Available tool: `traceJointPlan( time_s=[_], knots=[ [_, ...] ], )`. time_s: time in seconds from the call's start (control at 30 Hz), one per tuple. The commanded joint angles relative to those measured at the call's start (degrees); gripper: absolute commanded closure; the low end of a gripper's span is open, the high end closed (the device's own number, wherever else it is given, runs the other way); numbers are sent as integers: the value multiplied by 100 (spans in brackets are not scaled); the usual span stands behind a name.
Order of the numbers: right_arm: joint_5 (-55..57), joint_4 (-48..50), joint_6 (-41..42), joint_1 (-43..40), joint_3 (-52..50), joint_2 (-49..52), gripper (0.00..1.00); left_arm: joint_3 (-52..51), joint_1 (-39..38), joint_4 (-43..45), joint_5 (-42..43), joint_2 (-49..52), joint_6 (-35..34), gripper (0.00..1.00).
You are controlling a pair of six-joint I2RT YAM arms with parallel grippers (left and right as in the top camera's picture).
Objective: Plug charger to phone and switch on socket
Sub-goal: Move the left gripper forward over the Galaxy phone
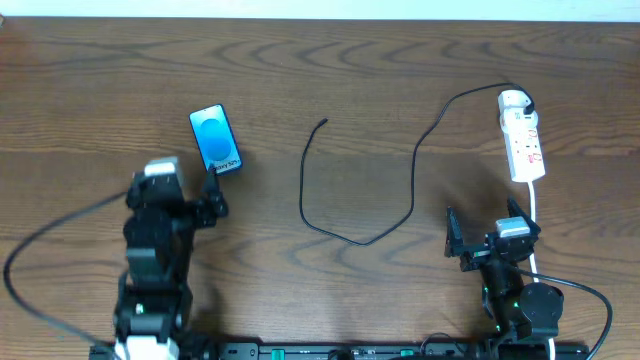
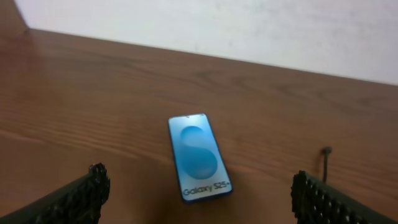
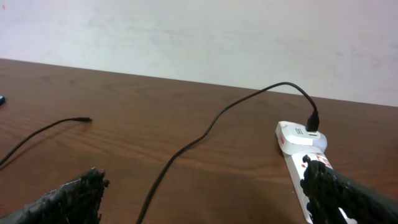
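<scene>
The left gripper hangs spread wide and empty just short of the phone, which lies flat, screen up. Right of the phone, well apart, the charger rests its free plug; best pinch close behind that plug, keeping it level with the phone's near edge. Farthest right of the phone lies the socket, with the right gripper nearby, likewise spread and empty.

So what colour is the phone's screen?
The phone shows bright blue with two darker circles; clearest in the left wrist view.
</scene>
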Motion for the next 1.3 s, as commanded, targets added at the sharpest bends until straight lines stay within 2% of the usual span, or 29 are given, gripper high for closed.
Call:
traceJointPlan(
  time_s=[0.0,0.17,0.53,0.9,1.27],
  knots=[
    [22,-9,-57,-42,-22,-33,1,702,9,-149,400,723,-46,5],
    [22,-9,-59,-42,-22,-33,1,1633,9,-667,629,1626,-48,5],
    [22,-9,-57,-42,-22,-33,1,3873,9,-2470,1165,3246,-48,5],
    [22,-9,-57,-42,-22,-33,1,6494,9,-5031,1335,4986,-46,5],
    [22,-9,-59,-42,-22,-33,1,6572,9,-5132,1421,5217,-50,5]
  ],
)
